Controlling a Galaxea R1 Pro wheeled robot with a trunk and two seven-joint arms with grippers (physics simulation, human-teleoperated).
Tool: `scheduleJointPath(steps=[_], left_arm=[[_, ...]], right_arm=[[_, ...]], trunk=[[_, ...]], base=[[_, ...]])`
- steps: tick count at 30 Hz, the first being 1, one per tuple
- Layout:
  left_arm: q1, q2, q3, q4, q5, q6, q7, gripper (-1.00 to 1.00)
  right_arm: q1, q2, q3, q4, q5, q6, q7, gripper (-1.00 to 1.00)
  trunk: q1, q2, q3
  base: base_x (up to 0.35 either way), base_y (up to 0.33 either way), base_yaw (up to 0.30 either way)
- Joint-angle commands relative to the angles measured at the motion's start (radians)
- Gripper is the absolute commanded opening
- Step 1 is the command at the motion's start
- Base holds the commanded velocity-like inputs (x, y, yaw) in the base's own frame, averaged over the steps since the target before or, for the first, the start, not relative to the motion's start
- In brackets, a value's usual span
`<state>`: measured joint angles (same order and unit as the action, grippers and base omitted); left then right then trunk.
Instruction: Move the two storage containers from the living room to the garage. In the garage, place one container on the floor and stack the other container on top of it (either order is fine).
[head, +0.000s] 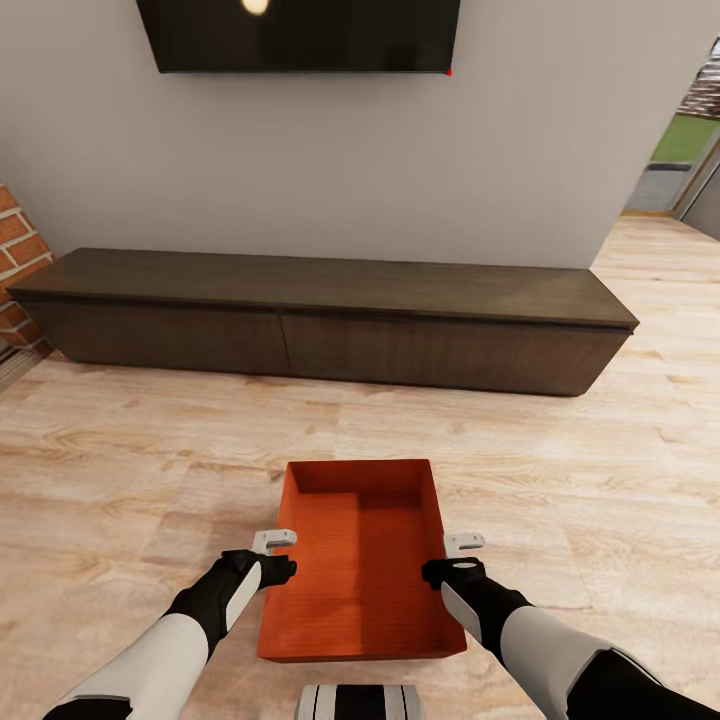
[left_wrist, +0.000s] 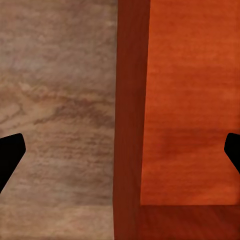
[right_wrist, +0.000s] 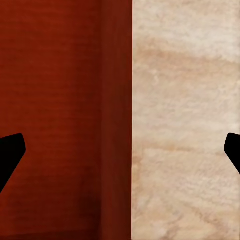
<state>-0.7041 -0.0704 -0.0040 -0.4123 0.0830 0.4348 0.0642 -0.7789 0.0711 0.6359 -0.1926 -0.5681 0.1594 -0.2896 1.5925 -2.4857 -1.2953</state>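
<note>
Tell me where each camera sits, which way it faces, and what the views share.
Head view: on the head, looking forward and down at the bin on the wood floor, cabinet and TV beyond; both forearms show, left gripper and right gripper beside the bin.
Left wrist view: near the left gripper, looking down over the bin's wall; dark fingers at the edges.
Right wrist view: likewise, the opposite wall.
Shared: bin and floor.

Even, soft light fills the room, with faint shadows under the cabinet. A lamp's glare spots the TV. Both wrist views look blurred.
</note>
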Motion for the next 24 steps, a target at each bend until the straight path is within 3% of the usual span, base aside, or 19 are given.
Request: scheduleJointPath(steps=[1, 7, 11, 24], left_arm=[[0.0, 0.0, -0.001, -0.002, 0.009, 0.005, 0.006, 1.0], [0.0, -0.002, -0.001, -0.002, 0.009, 0.006, 0.006, 1.0], [0.0, -0.002, -0.001, -0.002, 0.009, 0.007, 0.006, 1.0], [0.0, -0.002, -0.002, -0.002, 0.009, 0.008, 0.003, 1.0]], right_arm=[[0.0, -0.001, 0.008, -0.002, -0.006, 0.006, -0.006, 1.0], [0.0, -0.001, 0.009, -0.002, -0.006, 0.006, -0.006, 1.0], [0.0, -0.001, 0.009, -0.002, -0.006, 0.006, -0.006, 1.0], [0.0, -0.001, 0.009, -0.002, -0.006, 0.006, -0.006, 1.0]], trunk=[[0.0, 0.0, -0.001], [0.0, 0.0, -0.001], [0.008, -0.015, -0.015], [0.008, -0.015, -0.015]], base=[[0.0, 0.0, 0.0], [0.0, 0.0, 0.0], [0.0, 0.0, 0.0], [0.0, 0.0, 0.0]])
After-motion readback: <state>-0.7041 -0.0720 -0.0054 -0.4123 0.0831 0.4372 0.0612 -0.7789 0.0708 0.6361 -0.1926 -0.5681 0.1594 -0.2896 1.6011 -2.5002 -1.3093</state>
